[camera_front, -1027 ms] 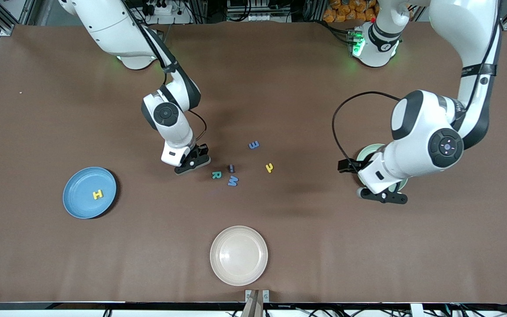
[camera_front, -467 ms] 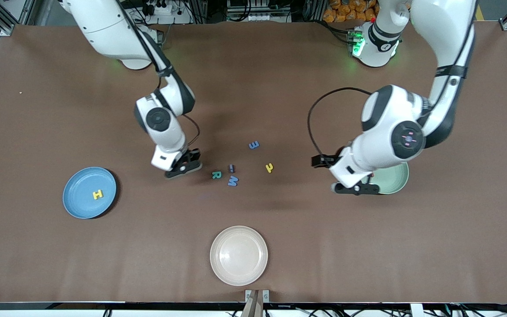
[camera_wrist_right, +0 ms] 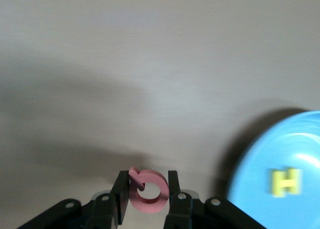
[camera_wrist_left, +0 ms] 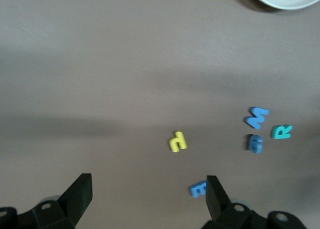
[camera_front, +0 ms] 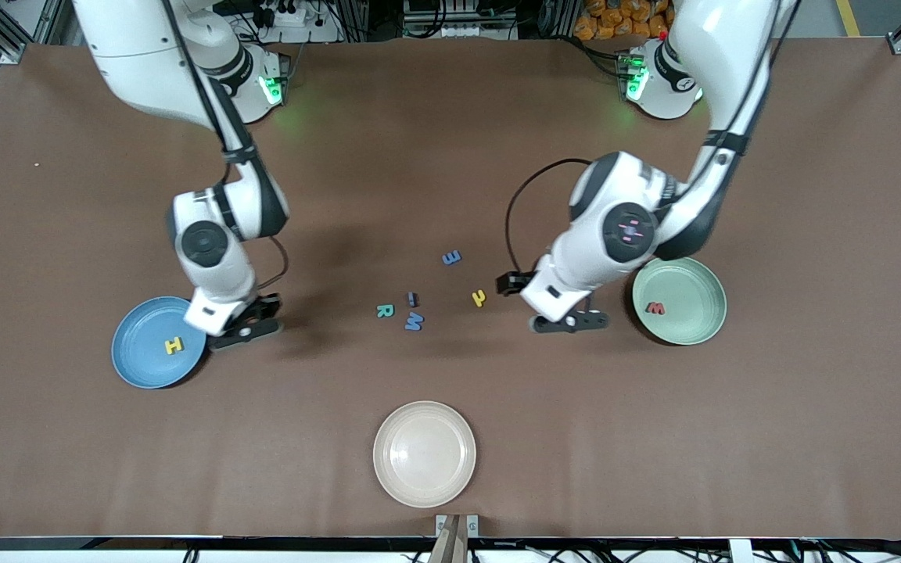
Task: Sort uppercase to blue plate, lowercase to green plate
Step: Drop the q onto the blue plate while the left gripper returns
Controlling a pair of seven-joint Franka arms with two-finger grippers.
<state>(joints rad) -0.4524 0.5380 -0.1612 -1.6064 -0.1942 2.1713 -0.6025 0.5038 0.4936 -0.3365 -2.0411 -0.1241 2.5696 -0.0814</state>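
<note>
My right gripper hangs beside the blue plate, shut on the red Q, an uppercase letter. A yellow H lies on that plate. My left gripper is open and empty over the table between the yellow lowercase h and the green plate, which holds a red lowercase m. Mid-table lie a teal R, a blue M, a dark i and a blue E. The left wrist view shows the yellow h.
A cream plate stands near the front edge of the table, nearer the front camera than the letters. Bare brown table lies between the plates.
The right arm swung from beside the loose letters toward the blue plate, its gripper still shut. The left arm moved off the green plate toward the letters, uncovering the red m.
</note>
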